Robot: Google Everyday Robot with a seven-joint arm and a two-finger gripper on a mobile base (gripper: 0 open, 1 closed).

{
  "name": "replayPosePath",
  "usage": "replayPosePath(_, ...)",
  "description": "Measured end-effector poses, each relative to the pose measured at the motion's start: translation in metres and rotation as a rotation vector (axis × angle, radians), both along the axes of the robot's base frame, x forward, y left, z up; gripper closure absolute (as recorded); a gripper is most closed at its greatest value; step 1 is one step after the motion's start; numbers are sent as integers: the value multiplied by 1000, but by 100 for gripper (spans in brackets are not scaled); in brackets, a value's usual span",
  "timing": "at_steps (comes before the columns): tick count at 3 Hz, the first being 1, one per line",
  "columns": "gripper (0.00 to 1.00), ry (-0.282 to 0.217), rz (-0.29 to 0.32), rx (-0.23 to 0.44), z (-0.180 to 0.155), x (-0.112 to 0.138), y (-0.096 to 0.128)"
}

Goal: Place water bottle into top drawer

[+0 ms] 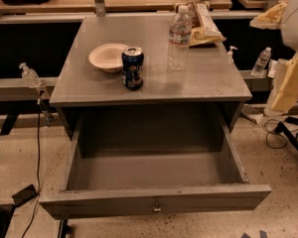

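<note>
Here the water bottle (179, 38) stands upright, cap up; gripper in view.

The top drawer (154, 202) gapes open, free from above. Bowl (107, 57), can (132, 67), water bottle (179, 31) and snack bag (204, 28) block the bench's middle and back; the front edge is free. The gripper (266, 18) hangs off the back right corner.

The water bottle (179, 37) stands upright on the grey counter (208, 78), toward its back right corner, just in front of a snack bag (203, 26) lying at that corner. Left of centre a blue can (132, 67) stands just beside a white bowl (108, 57), nearer the front edge. Below the front edge the top drawer (89, 205) is pulled fully open. The gripper is in view, a white and yellow shape (294, 73) past the counter's right edge.
</note>
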State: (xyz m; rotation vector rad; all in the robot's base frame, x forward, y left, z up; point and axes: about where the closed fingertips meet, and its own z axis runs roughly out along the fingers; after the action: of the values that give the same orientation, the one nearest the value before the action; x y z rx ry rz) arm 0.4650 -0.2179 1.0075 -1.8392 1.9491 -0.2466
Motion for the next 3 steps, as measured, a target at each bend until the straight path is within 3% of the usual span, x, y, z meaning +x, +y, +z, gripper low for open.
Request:
replayPosePath(1, 0, -104, -40, 66, -8, 68, -21)
replayPosePath(2, 0, -236, -96, 161, 0, 114, -34)
replayPosePath(3, 0, -374, -117, 332, 13, 164, -32)
